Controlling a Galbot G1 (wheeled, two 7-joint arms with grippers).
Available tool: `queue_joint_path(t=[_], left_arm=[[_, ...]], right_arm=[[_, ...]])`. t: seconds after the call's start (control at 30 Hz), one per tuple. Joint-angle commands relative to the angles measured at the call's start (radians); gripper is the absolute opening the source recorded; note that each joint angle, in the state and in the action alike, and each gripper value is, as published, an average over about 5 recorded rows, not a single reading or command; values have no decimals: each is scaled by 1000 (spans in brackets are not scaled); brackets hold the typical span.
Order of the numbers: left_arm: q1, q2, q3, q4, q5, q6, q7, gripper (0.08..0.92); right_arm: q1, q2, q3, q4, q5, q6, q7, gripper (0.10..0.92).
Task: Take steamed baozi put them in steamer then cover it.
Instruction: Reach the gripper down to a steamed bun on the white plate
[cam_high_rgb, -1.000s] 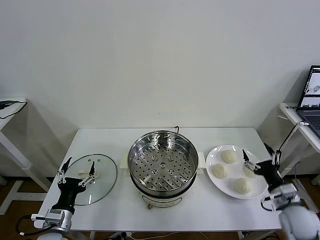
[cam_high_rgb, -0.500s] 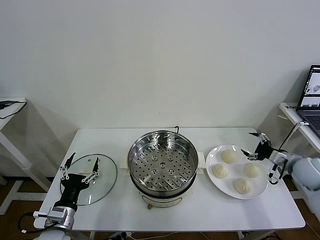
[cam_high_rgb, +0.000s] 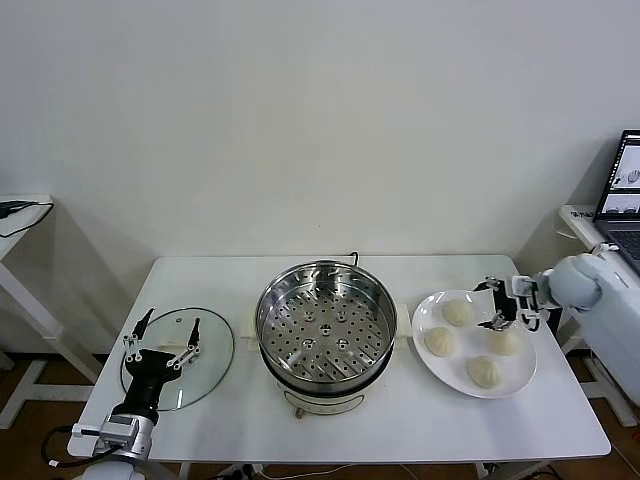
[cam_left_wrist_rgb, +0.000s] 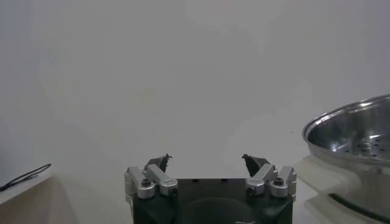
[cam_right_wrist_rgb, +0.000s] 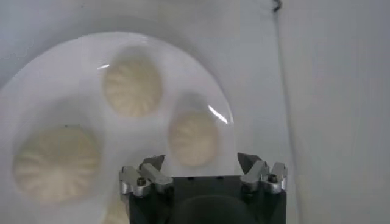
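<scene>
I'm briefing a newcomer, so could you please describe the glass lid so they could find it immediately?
Start at the big steel steamer in the middle of the white table. The cover lies flat on the robot's left of it. It alone is see-through, unlike the white plate of buns opposite.

Cream-white baozi (cam_high_rgb: 458, 312) on a white plate (cam_high_rgb: 425, 318), beside a shiny silver steamer (cam_high_rgb: 326, 324) with dotted perforations.

White table (cam_high_rgb: 560, 420); white plate (cam_high_rgb: 425, 322); laptop (cam_high_rgb: 622, 200) far right.
</scene>
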Motion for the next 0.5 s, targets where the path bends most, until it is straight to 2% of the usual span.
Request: queue_joint_path(t=[0.03,0.5], left_arm=[[0,0,0,2,2,-1,0,823],[0,-3,-13,15,1,-11,2,823]], right_arm=[[195,105,-191,-165,-48,5,-118,823],[181,221,-156,-308,-133,26,-95,823]])
